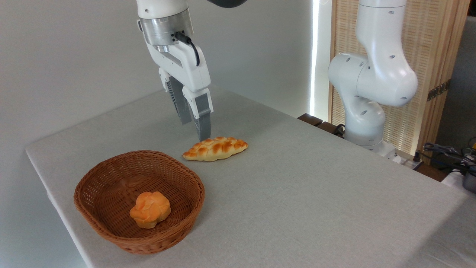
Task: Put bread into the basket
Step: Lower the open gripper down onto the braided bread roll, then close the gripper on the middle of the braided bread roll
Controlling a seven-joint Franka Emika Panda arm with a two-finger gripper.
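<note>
The long bread loaf point(215, 148), pale yellow with a golden cross-hatched top, lies on the grey table point(297, 201) just beyond the basket. The reddish-brown wicker basket point(194, 186) stands at the front left. My gripper point(194, 130) hangs well above and behind the loaf's left half, fingers pointing down. It is open and holds nothing. One finger point(203, 126) stands in front of the other, its tip well above the loaf's top, not touching it as far as I can see.
A small round orange knotted bun point(150, 209) rests inside the basket. The arm's white base point(372, 89) rises beyond the table's far right edge, with cables and gear point(450, 154) further right. A wall lies behind the table.
</note>
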